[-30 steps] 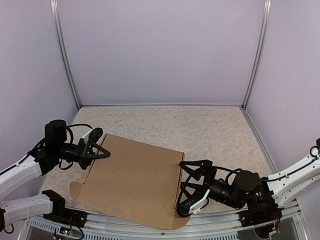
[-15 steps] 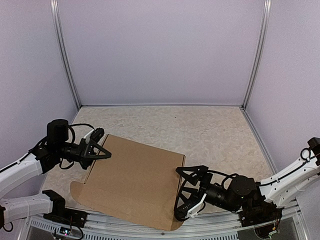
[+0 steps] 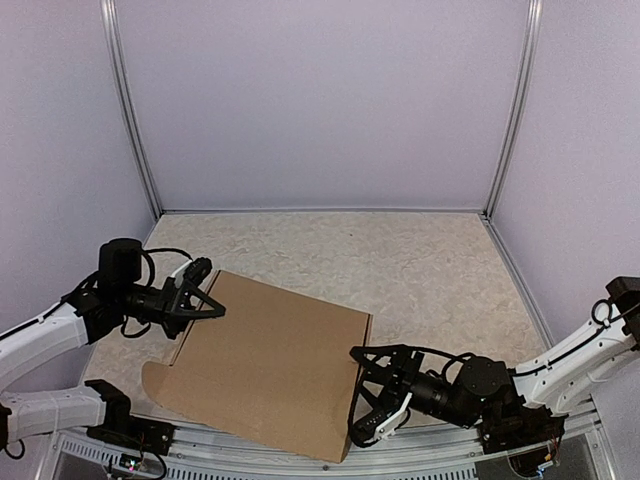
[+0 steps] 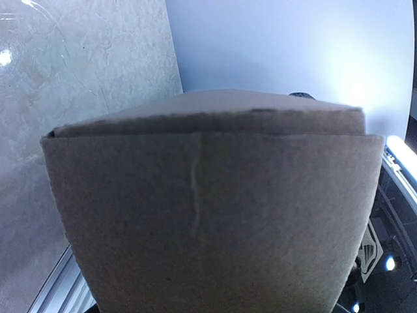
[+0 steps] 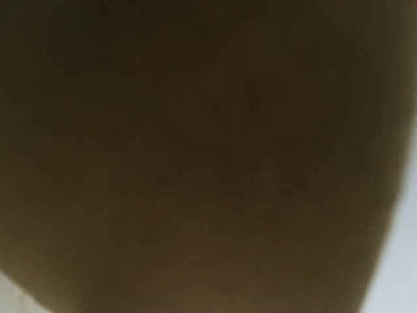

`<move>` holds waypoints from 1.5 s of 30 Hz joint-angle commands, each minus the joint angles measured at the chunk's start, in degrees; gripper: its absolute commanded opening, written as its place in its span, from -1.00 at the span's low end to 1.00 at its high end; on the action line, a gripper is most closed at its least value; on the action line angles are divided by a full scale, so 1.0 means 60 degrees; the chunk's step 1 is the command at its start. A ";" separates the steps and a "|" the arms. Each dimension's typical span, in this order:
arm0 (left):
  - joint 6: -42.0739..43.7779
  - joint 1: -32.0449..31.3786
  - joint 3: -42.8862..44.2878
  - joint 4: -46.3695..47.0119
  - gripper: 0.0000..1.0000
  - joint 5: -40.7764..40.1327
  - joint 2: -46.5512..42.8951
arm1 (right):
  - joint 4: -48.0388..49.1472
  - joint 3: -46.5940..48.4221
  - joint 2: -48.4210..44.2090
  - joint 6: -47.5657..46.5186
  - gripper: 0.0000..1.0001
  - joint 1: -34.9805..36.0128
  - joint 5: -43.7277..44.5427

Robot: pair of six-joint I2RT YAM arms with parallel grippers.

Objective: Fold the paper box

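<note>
Brown paper box (image 3: 270,360), adj. left gripper (image 3: 203,292) (edge)

Pale lavender walls (image 3: 320,100), aluminium corner posts (image 3: 512,110), beige marbled tabletop (image 3: 430,255).

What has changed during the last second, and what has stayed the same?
The right gripper slid toward the near edge along the right side of the paper box. The left gripper edged slightly right. The box stayed in place, with its right edge newly grasped by the right gripper.
</note>
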 commanded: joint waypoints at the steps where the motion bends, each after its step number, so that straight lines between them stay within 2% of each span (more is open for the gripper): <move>1: 0.0666 -0.0114 0.0305 -0.0672 -0.14 -0.0374 0.0175 | 0.1564 0.0156 -0.0110 0.0275 0.01 0.0090 -0.0104; 5: 0.1719 -0.0099 0.0692 -0.1916 0.31 -0.0724 0.0067 | 0.0964 0.0163 -0.0473 0.0468 -0.06 0.0094 -0.0007; 8: 0.2256 -0.0073 0.0930 -0.2687 0.88 -0.1005 -0.0006 | 0.0258 0.0203 -0.0906 0.0689 -0.10 0.0055 0.0046; 9: 0.2356 -0.0057 0.0992 -0.2858 0.96 -0.1120 -0.0051 | 0.0010 0.0220 -0.1055 0.0756 -0.12 0.0044 0.0074; 19: 0.3988 0.0676 0.2240 -0.5301 0.97 -0.2653 -0.0661 | -0.4497 0.0740 -0.3129 0.2951 -0.17 -0.0325 -0.0206; 24: 0.4882 0.0712 0.3369 -0.6614 0.97 -0.4825 -0.0954 | -0.6285 0.1326 -0.3366 0.4466 -0.19 -0.0648 -0.0400; 28: 0.5320 0.0722 0.4281 -0.7365 0.97 -0.6975 -0.1297 | -0.6985 0.1445 -0.3700 0.5423 -0.22 -0.0890 -0.0634; 32: 0.5483 0.0712 0.4696 -0.7237 0.98 -0.8780 -0.1978 | -0.7614 0.1385 -0.4212 0.6505 -0.23 -0.1361 -0.1320; 34: 0.5512 0.0712 0.4655 -0.6718 0.97 -0.9227 -0.2498 | -0.7814 0.1351 -0.4406 0.7020 -0.24 -0.1668 -0.1781; 38: 0.5753 0.0715 0.4507 -0.6026 0.97 -0.8921 -0.3301 | -0.8068 0.1371 -0.4599 0.7992 -0.24 -0.2395 -0.3076; 45: 0.6142 0.0690 0.4274 -0.5920 0.97 -0.7012 -0.3464 | -0.7583 0.1311 -0.4292 0.9792 -0.29 -0.4178 -0.6314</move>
